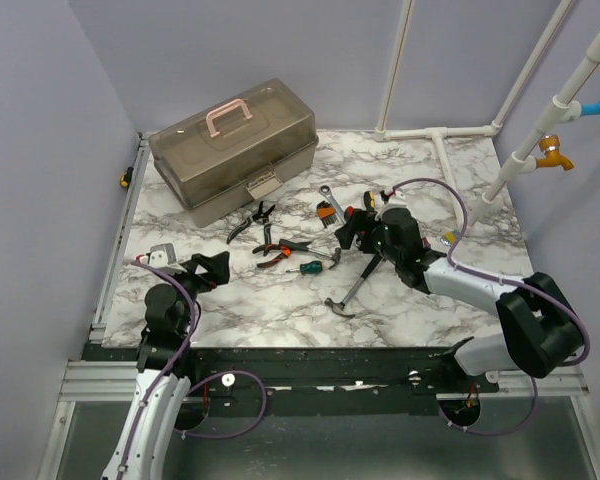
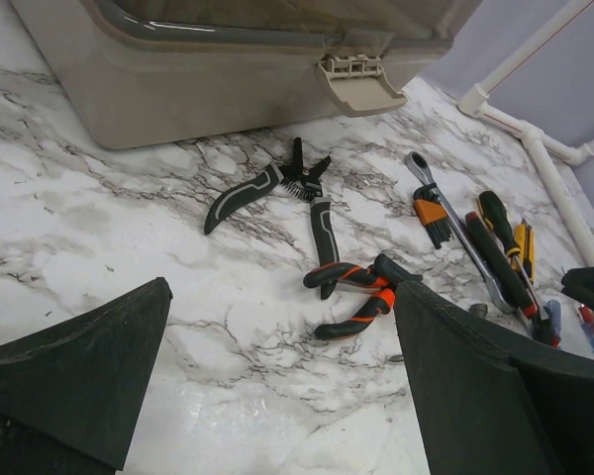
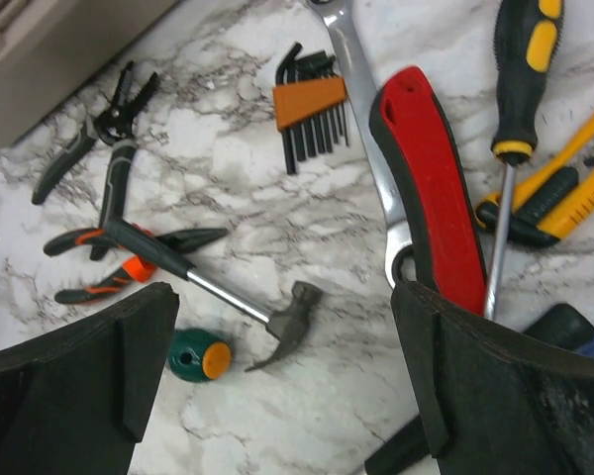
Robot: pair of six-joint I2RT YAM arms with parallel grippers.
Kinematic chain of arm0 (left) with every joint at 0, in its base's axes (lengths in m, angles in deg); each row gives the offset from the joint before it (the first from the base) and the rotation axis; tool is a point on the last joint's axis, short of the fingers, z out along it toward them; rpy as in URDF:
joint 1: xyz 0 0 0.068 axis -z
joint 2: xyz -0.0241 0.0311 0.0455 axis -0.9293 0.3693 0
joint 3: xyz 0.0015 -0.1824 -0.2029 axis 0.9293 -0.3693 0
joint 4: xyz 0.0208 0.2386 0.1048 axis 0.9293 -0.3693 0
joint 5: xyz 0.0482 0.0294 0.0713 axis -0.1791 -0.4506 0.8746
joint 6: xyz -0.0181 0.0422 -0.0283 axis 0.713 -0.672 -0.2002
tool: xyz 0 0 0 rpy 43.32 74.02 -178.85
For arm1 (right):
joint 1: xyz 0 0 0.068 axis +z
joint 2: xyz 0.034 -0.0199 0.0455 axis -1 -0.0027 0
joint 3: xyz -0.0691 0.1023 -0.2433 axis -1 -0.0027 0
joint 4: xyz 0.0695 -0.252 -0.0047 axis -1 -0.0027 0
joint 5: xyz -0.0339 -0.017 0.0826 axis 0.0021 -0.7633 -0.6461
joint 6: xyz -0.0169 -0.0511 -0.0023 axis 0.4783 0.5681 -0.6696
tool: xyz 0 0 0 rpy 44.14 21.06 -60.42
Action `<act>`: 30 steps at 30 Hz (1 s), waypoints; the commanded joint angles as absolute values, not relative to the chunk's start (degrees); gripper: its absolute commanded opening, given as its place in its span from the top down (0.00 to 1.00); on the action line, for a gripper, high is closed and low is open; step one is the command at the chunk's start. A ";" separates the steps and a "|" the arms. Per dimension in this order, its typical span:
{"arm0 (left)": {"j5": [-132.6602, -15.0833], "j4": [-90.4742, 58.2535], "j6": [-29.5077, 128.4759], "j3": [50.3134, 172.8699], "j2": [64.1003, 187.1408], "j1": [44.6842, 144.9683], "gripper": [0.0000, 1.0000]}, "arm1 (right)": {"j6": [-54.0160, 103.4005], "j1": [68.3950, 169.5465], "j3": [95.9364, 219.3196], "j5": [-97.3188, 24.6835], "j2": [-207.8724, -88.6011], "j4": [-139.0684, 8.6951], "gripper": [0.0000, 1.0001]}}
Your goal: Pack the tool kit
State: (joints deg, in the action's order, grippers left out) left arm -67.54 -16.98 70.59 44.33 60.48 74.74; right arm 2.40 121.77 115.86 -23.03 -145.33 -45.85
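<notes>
Hanging over the scattered tools, the right gripper [image 3: 282, 332] has its jaws spread wide and grips nothing. The red knife [image 3: 431, 178] runs out from under one finger, touching a silver wrench [image 3: 368, 148] that lies alongside it. A black-and-yellow screwdriver [image 3: 520, 69] is just beside them. The hammer [image 3: 228, 295] lies slantwise below the gap, with a stubby green screwdriver [image 3: 200, 356] near its head. An orange set of hex keys [image 3: 312, 109] sits beyond.

Over on the near left, the left gripper [image 1: 208, 268] is wide open too, and empty. It faces the orange-handled pliers [image 2: 361, 297] and the black cutters [image 2: 277, 188], which lie crossed on the marble table [image 1: 430, 170].

Farther out, at the far left of the table, the toolbox [image 1: 230, 150] stands with its lid down. Its pink handle [image 1: 228, 117] is on top and its beige latch [image 2: 361, 84] faces the tools.
</notes>
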 commanded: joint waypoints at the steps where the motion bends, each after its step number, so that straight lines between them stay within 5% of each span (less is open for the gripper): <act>1: -67.83 -14.70 77.29 48.32 63.20 75.00 0.01 | 0.97 122.19 121.52 -24.87 -150.02 -44.94 0.00; 8: -66.14 -13.26 76.86 60.67 77.19 75.72 0.02 | -1.72 122.30 114.89 -24.69 -153.96 -29.67 0.00; 18: -65.61 -22.77 57.82 99.98 107.96 75.38 0.02 | -0.39 122.37 112.79 -21.73 -155.37 -26.82 0.00; 30: -82.08 -40.48 45.70 145.86 147.79 69.22 0.02 | -0.25 122.36 111.76 -26.32 -156.45 -22.72 0.00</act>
